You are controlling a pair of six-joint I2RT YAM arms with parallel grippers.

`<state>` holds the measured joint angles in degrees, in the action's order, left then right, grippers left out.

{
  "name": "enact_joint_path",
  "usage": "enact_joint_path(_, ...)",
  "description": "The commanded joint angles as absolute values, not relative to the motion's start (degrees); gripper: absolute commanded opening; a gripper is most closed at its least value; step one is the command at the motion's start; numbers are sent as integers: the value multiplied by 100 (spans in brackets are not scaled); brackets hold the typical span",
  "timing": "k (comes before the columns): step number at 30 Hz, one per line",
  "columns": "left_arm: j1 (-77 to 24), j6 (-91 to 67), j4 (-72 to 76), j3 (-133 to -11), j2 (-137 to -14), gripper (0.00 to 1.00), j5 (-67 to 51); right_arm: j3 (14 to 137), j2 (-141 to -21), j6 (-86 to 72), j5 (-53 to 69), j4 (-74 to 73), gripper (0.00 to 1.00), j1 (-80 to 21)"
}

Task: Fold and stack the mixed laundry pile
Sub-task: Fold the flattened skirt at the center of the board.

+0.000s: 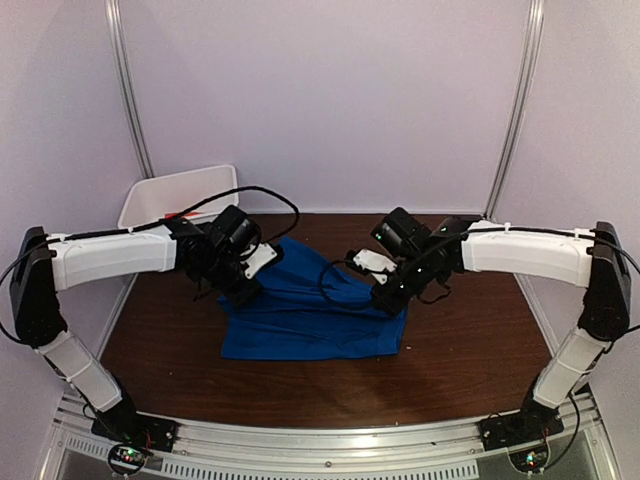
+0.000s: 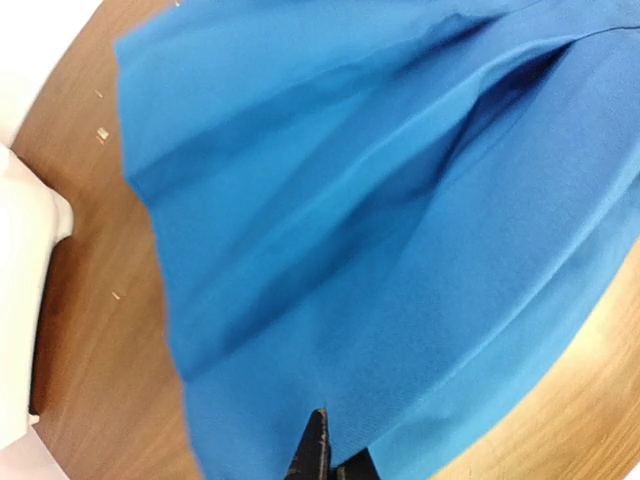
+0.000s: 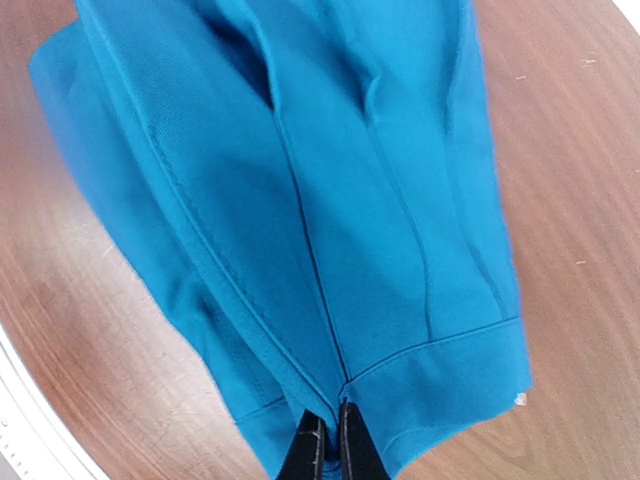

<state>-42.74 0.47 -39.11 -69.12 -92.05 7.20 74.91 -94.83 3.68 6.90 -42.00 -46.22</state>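
From above, my left tool (image 1: 246, 284) and my right tool (image 1: 386, 297) each meet a top corner of the blue garment (image 1: 300, 322). The cloth rises to both tools like a tent, and its lower edge lies flat on the desk (image 1: 450, 360). I judge I hold it by two spread points so it hangs wide and its creases fall out before a fold. The white bin (image 1: 165, 197) stands at the far left corner, and a sliver of red (image 1: 180, 214) shows at its rim. That may be the other shirt, but I cannot tell.

In my left wrist view, the left tool (image 2: 325, 455) is closed with cloth caught between the fingers. The blue cloth (image 2: 380, 250) fans away from them in long, loose folds over the desk.

In my right wrist view, the right tool (image 3: 331, 445) is pinched tight on the stitched hem band of the garment (image 3: 330, 200), right at a seam. A hem is a firm place to grip, so thin cloth is less likely to slip out there.
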Motion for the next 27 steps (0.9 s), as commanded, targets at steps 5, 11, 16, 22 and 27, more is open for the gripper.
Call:
enact_joint_path(5, -4226, 376, -3941, -5805, -9357, 0, 258, 6210, -9798, 0, 752, -3958, 0, -5097)
enact_joint_path(11, -4307, 296, -3764, -5665, -9402, 16, -350, 6286, -9806, 77, 1103, -4096, 10, -5132)
enact_joint_path(16, -4273, 104, -3389, -5522, -8472, 34, -751, 6763, -9031, 245, 2410, -4252, 47, -5120)
enact_joint_path(22, -4236, -363, -2916, -5448, -7910, 44, -981, 7080, -8855, 21, 2868, -3824, 62, -4408)
enact_joint_path(27, -4254, -943, -2958, -5559, -8791, 33, -868, 7883, -10233, 183, 2328, -4291, 32, -3781)
